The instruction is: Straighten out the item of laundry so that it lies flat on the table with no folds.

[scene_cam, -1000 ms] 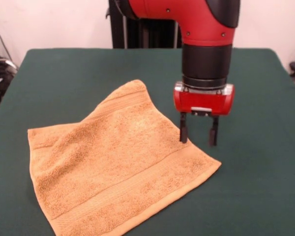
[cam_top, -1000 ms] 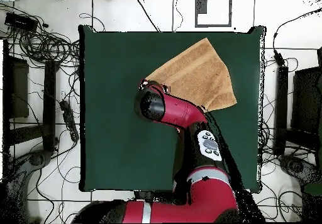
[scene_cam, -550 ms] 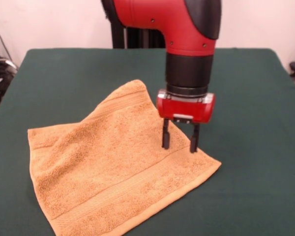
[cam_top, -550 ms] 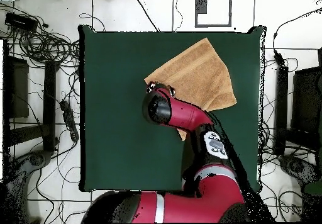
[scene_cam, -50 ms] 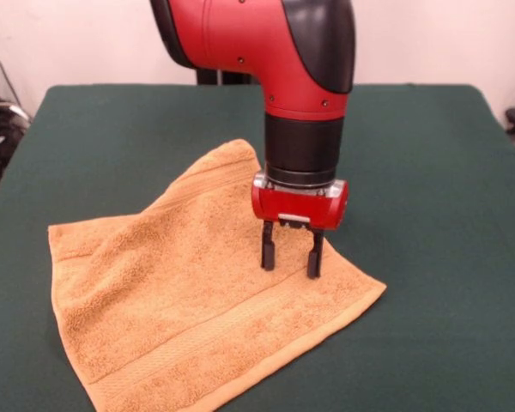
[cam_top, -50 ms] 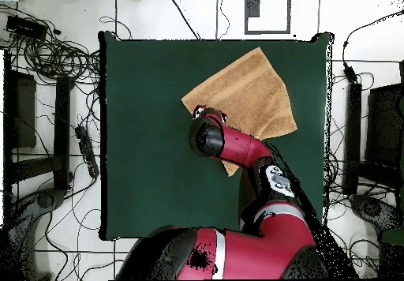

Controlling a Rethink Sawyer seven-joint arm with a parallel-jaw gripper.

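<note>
A short move has carried the gripper (scene_cam, -50 ms: 289, 257) from bare green beyond the towel's (scene_cam, -50 ms: 189, 292) edge to a spot over the cloth itself, and it now hangs lower, its two black fingers (scene_cam, -50 ms: 268, 245) parted almost fully with nothing between them. They look close to the pile, though whether the tips touch it I cannot tell from the front. That sideways slide reads as lining up a grasp, not a grasp made, so the straightening has yet to begin. The towel has not stirred across these frames: it lies on the table (scene_cam, -50 ms: 446, 172) toward the side nearer the front camera, its near portion with the woven band flat, its far part humped up in a soft ridge that climbs to a pointed corner behind the gripper's red body. From overhead the towel (cam_top, -50 ms: 252, 96) sits in the upper right part of the table (cam_top, -50 ms: 150, 136), with the arm's (cam_top, -50 ms: 229, 140) head over the cloth's lower left edge. Fingers stand over the flat stretch just inside the band, beside the corner pointing to the right in the front view; the raised fold is behind and to the left of them.
</note>
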